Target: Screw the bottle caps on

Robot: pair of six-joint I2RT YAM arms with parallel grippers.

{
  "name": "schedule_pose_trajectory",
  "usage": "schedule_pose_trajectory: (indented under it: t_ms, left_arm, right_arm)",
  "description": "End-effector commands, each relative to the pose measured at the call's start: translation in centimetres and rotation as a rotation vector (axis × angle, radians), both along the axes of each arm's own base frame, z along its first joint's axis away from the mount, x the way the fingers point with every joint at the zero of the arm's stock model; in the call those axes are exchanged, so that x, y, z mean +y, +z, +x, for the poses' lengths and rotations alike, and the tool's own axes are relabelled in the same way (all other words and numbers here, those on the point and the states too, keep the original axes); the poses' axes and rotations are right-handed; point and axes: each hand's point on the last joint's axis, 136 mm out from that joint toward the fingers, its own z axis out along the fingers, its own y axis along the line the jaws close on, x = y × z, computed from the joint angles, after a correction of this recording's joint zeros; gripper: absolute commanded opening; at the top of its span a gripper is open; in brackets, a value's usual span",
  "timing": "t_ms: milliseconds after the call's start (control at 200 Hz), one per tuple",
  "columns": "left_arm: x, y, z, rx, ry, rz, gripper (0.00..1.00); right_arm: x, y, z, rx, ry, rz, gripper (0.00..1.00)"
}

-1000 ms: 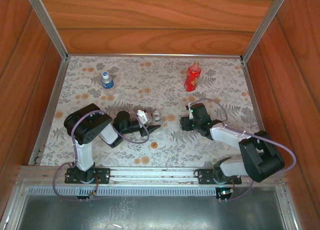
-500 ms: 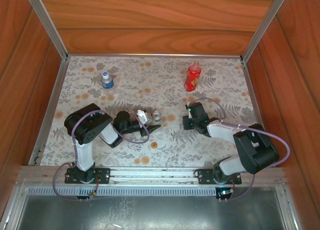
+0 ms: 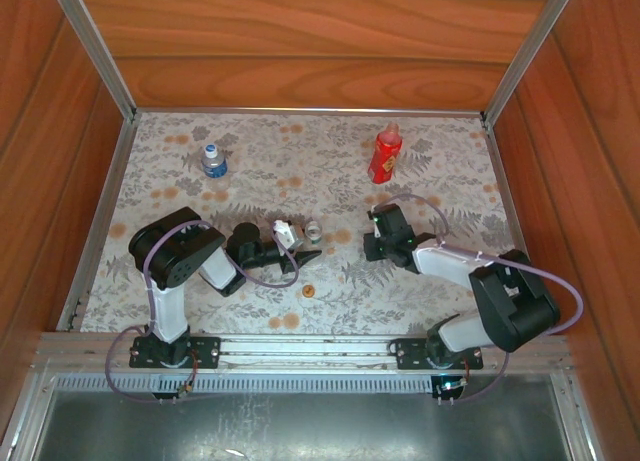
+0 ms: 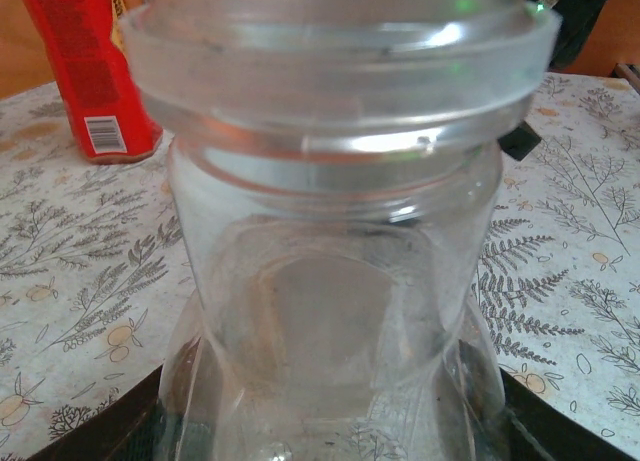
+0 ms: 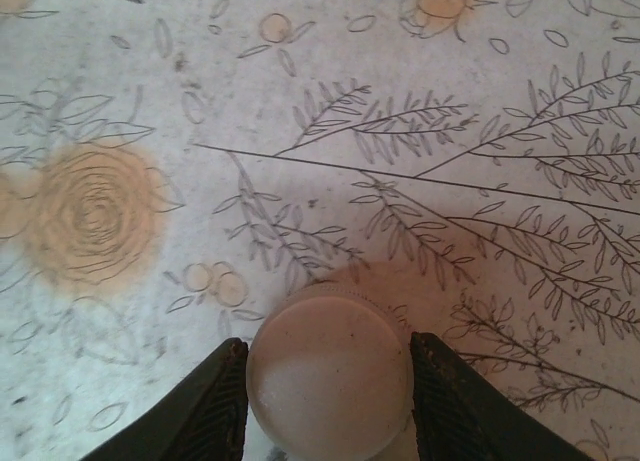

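My left gripper (image 3: pixel 298 245) is shut on the slim clear bottle (image 3: pixel 313 228), held upright just left of the table's middle. In the left wrist view the bottle (image 4: pixel 330 281) stands close up with its open neck ring at the top, and dark fingers (image 4: pixel 95 436) show at the bottom corners. My right gripper (image 3: pixel 371 247) points down at the table right of centre. Its two fingertips (image 5: pixel 215 406) are on either side of the white cap (image 5: pixel 330 376), which rests on the tabletop. The orange cap (image 3: pixel 308 290) lies in front of the clear bottle.
The red bottle (image 3: pixel 384 153) stands at the back right and shows as the red bottle (image 4: pixel 85 71) behind the clear one. The short bottle with a blue label (image 3: pixel 212 161) stands at the back left. Wooden walls and metal rails (image 3: pixel 100 231) enclose the flowered tabletop.
The right gripper's jaws have closed in on the white cap, and the right arm has shifted a little to the left. The left arm and its bottle have not moved.
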Motion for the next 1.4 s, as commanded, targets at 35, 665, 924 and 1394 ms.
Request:
schedule_pose_trajectory:
  t_ms: [35,665,924,1394]
  left_arm:
    - [0.0,-0.3,0.1,0.005,-0.002,0.001,0.50]
    - [-0.2,-0.7,0.1,0.014,-0.008,0.005,0.51]
    - [-0.2,-0.7,0.1,0.013,-0.007,0.005,0.51]
    - [-0.2,-0.8,0.0,0.012,-0.010,0.008,0.51]
  right_arm:
    - [1.4,2.7,-0.4,0.003,0.061,-0.001,0.45]
    - [10.3,15.7,-3.1,-0.075,0.371,0.108,0.46]
    - [13.5,16.6,-4.4,-0.065,0.473,0.136,0.46]
    - [15.6,14.9,-4.7,-0.015,0.530,0.100,0.46]
